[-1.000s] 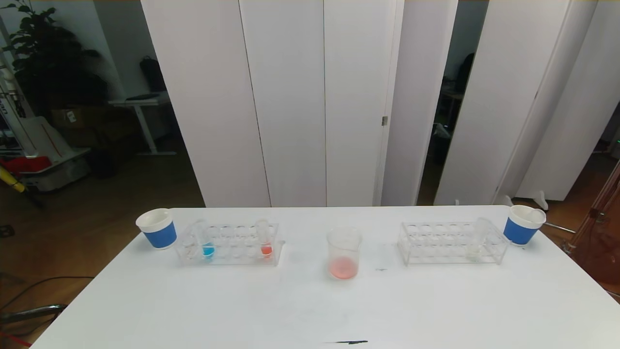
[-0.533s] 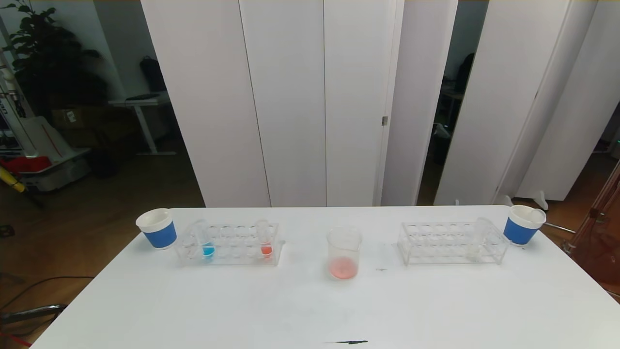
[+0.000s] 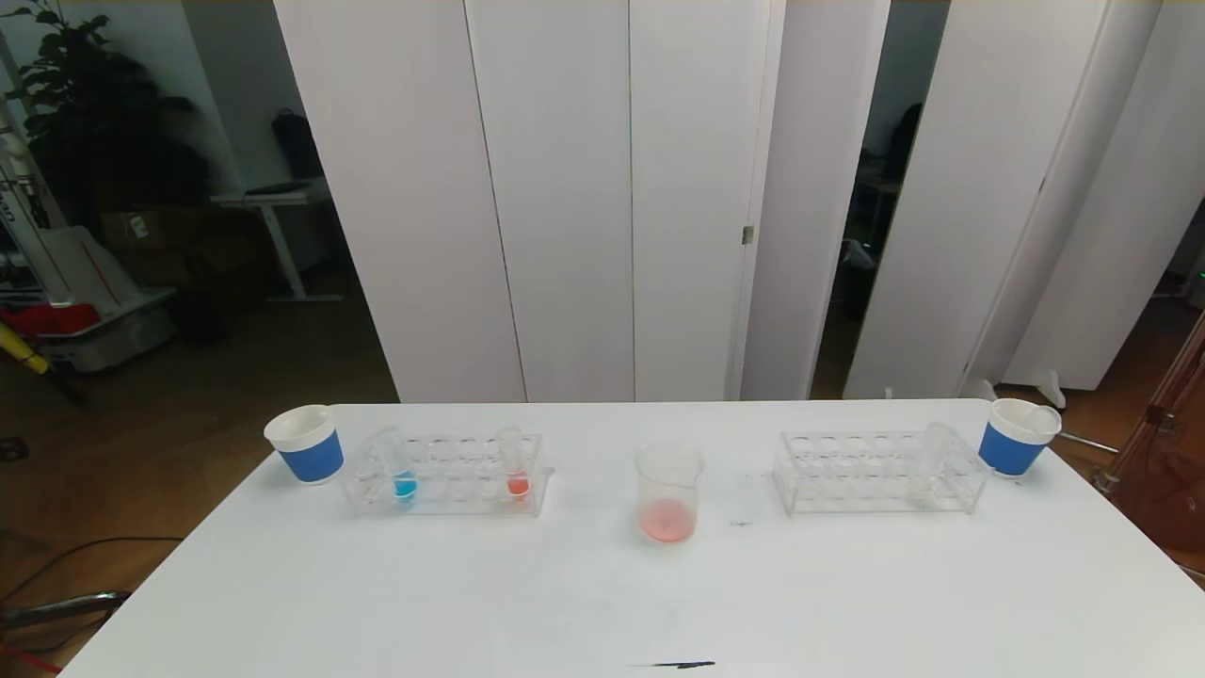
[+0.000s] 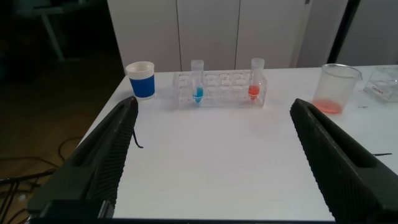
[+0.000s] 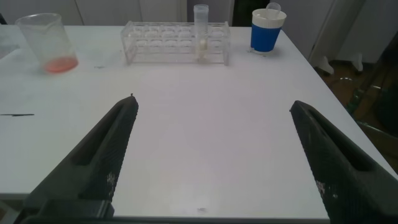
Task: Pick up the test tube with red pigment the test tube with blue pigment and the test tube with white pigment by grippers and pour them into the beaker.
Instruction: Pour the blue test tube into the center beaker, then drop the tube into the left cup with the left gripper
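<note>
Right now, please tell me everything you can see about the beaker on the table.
The beaker is a small clear cylinder with a flared rim, seemingly plastic or glass. It stands upright on the white table, between the two clear tube racks and apart from both. A shallow layer of pinkish-red liquid lies at its bottom; the rest is empty. Only the table touches it, and neither tool is near it. The left wrist view shows it to the right of the rack holding the blue and red tubes.
</note>
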